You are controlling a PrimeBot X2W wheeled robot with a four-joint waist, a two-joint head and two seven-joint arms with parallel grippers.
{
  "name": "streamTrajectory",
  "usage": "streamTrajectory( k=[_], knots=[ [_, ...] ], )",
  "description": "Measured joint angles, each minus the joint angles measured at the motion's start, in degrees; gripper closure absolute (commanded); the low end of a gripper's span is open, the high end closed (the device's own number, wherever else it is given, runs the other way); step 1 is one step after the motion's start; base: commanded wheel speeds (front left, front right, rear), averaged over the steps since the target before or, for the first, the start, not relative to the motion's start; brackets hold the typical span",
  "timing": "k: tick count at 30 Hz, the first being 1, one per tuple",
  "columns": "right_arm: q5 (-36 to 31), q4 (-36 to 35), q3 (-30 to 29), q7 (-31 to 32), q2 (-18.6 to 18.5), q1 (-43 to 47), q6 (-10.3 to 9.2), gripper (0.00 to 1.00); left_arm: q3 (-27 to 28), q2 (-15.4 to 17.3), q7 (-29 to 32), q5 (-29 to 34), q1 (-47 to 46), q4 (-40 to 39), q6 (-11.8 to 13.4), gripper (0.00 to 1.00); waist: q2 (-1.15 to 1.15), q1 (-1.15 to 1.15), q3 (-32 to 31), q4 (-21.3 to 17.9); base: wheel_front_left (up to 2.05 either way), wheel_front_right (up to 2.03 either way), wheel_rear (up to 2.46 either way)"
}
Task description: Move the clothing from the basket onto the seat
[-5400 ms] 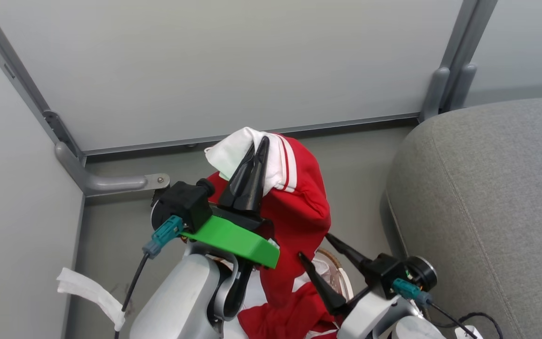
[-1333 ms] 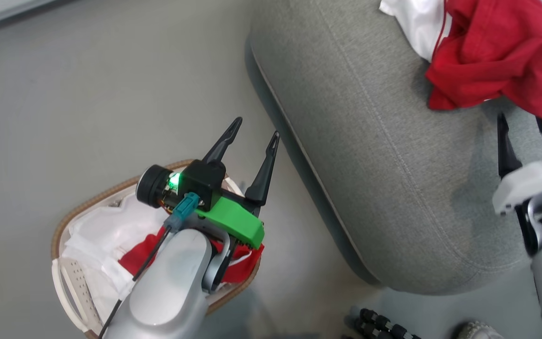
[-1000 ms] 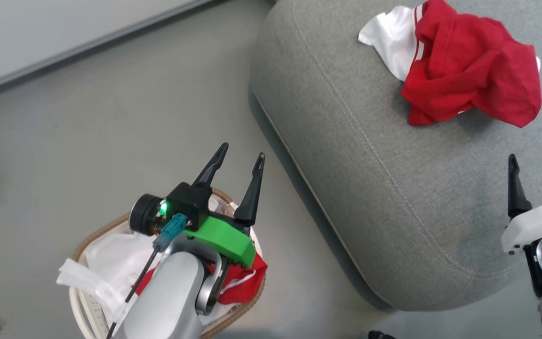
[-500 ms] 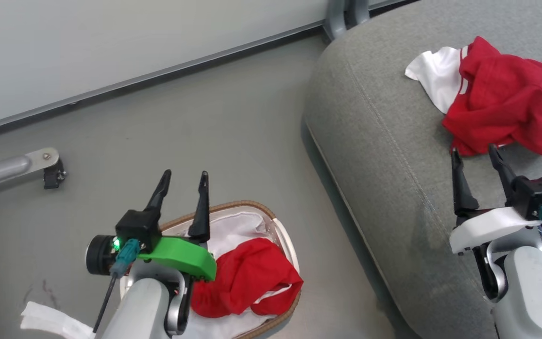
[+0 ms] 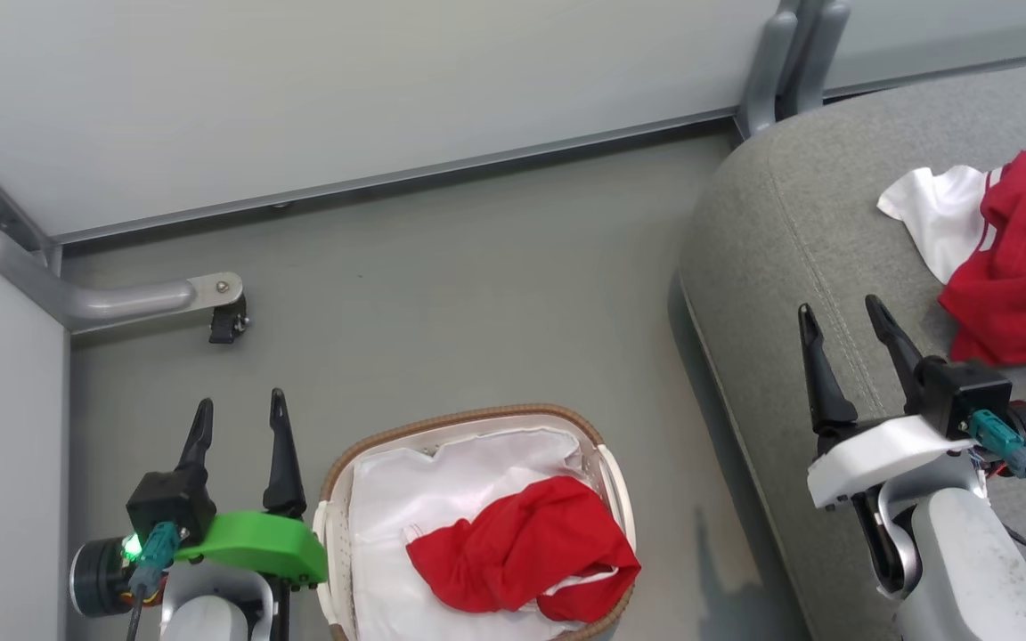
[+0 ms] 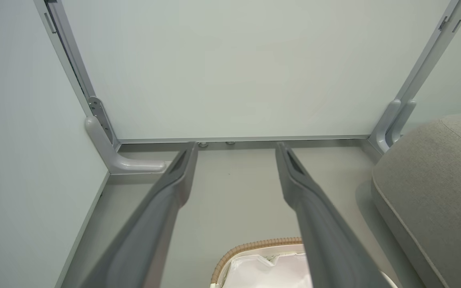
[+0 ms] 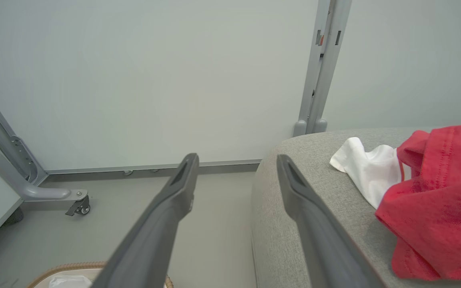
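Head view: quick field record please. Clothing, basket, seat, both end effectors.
basket: on floor, left of seat, white liner inside
seat: grey cushion, at view's right
basket garment: red, crumpled on liner
seat garment: red and white, crumpled on seat
left end effector: open, empty, beside basket's left
right end effector: open, empty, over seat's left edge, apart from seat garment
task: not done, one garment to move

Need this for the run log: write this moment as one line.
left tool: open, empty | right tool: open, empty | basket: red garment inside | seat: red-and-white garment lying on it
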Motion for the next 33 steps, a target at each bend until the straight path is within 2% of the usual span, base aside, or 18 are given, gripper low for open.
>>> streamTrajectory(
  k=[10,18,23,33],
  knots=[
    [0.3,0.9,-0.7,0.0,0.7,4.4,0.0,0.0,2.2,0.0,0.0,-1.0,5.5,-1.9,-0.6,0.0,0.0,0.0,-3.9,3.1,0.0,0.0,0.0],
    [0.5,0.7,-0.4,0.0,0.9,5.8,0.0,0.0,1.2,0.0,0.0,-1.7,7.4,-2.4,-1.0,0.0,0.0,0.0,-4.5,2.6,0.0,0.0,0.0],
    [0.5,-0.6,0.2,0.0,1.0,3.9,0.0,0.0,-1.0,0.0,0.0,-2.1,5.6,-1.2,-2.1,0.0,0.0,0.0,-2.6,2.0,0.0,0.0,0.0],
    [2.9,-5.2,3.4,0.0,0.9,-5.7,0.0,0.0,-6.2,0.0,0.0,-4.3,-6.3,4.7,-5.3,0.0,0.0,0.0,5.8,-0.4,0.0,0.0,0.0]
  ],
)
